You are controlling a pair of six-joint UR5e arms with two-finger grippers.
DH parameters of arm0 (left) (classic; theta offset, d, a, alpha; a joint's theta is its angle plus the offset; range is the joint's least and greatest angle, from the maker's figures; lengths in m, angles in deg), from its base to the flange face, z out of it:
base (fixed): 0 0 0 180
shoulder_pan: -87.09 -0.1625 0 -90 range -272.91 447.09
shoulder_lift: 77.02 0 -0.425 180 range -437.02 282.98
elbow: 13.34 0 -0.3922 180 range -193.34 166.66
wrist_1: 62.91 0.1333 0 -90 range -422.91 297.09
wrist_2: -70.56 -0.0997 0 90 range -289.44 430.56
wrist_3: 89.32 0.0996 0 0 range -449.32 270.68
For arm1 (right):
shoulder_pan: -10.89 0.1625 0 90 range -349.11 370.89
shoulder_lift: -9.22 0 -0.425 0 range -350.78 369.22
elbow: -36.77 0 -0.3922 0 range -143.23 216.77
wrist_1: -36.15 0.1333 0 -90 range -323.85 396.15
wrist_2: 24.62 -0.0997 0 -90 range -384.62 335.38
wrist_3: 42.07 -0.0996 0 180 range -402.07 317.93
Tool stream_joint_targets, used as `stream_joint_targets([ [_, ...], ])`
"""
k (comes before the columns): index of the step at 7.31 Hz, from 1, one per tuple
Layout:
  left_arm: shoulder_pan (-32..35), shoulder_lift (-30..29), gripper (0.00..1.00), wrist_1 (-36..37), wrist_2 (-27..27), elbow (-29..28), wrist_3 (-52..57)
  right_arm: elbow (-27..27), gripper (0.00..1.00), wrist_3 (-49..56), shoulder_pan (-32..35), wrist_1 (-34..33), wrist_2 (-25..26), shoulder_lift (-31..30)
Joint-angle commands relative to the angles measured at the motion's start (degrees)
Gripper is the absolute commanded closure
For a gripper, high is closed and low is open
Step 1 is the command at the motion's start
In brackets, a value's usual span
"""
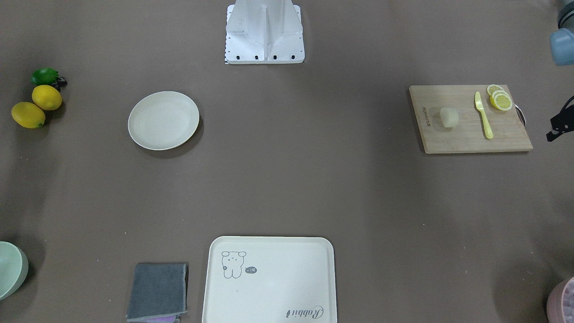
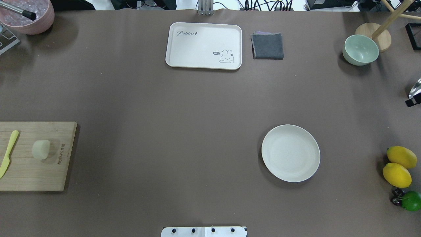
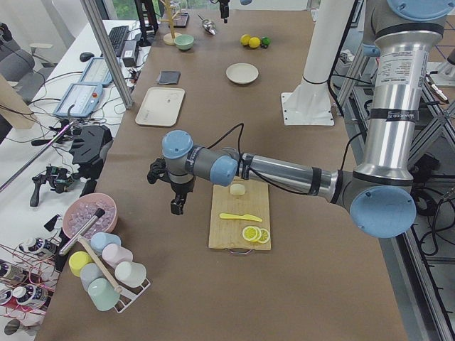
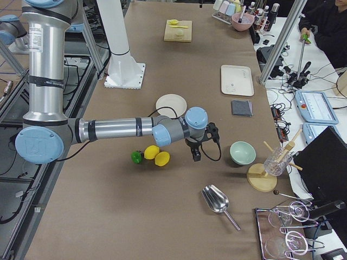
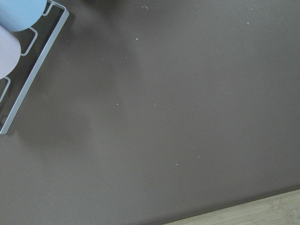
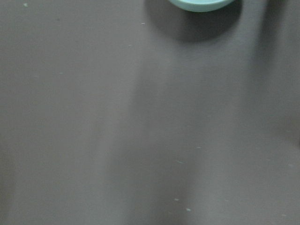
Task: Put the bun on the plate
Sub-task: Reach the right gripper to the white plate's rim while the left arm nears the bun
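The bun point(image 1: 449, 117), a small pale cream block, lies on a wooden cutting board point(image 1: 466, 139) on the robot's left side; it also shows in the overhead view point(image 2: 41, 149). The round cream plate point(image 2: 290, 153) sits bare on the robot's right side, far from the bun point(image 3: 238, 190). My left gripper point(image 3: 176, 207) hangs over the table just beyond the board's operator-side edge, near the cup rack. My right gripper point(image 4: 195, 156) hovers between the lemons and the green bowl, away from the plate point(image 4: 171, 104). Neither wrist view shows fingers, so I cannot tell if either is open or shut.
A yellow knife point(image 1: 484, 115) and lemon slices point(image 1: 500, 98) share the board. A rabbit-printed tray point(image 2: 204, 45) and grey cloth point(image 2: 267, 46) lie at the far side. A green bowl point(image 2: 360, 50), two lemons point(image 2: 397, 174), a lime point(image 2: 411, 200), a cup rack point(image 3: 106, 273) and a metal scoop point(image 4: 217, 200) stand near the table ends.
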State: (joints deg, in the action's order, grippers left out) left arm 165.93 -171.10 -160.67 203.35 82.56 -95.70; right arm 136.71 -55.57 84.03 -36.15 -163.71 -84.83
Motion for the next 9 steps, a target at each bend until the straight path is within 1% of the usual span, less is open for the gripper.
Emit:
stream_joint_targets([
  [1, -3.5, -2.2, 0.02, -0.1, -0.4, -0.3, -11.0, 2.5, 0.00, -20.2, -10.9, 10.4, 2.8, 0.9],
  [2, -5.6, -1.9, 0.02, -2.3, -1.9, 0.4, -12.5, 2.5, 0.00, -28.0, -14.8, 14.1, 6.1, 0.9],
  [4, -7.6, -2.0, 0.03, -3.2, -2.1, 1.0, -15.4, 3.0, 0.03, -36.2, -21.1, 14.7, 7.9, 4.2],
  [5, -9.3, -1.8, 0.03, -3.2, -2.2, 2.4, -18.1, 3.4, 0.06, -39.1, -25.2, 14.7, 11.0, 5.0],
  [6, -10.7, -1.6, 0.03, -3.2, -2.4, 3.7, -21.4, 3.3, 0.14, -39.5, -28.3, 14.7, 13.9, 4.9],
  [7, -11.9, -1.6, 0.03, -3.4, -2.2, 4.0, -23.5, 3.3, 0.29, -41.7, -30.4, 14.7, 13.6, 5.0],
  [9, -14.6, -1.6, 0.03, -5.1, -2.4, 4.0, -29.3, 2.7, 0.40, -42.6, -33.1, 14.6, 13.7, 4.9],
])
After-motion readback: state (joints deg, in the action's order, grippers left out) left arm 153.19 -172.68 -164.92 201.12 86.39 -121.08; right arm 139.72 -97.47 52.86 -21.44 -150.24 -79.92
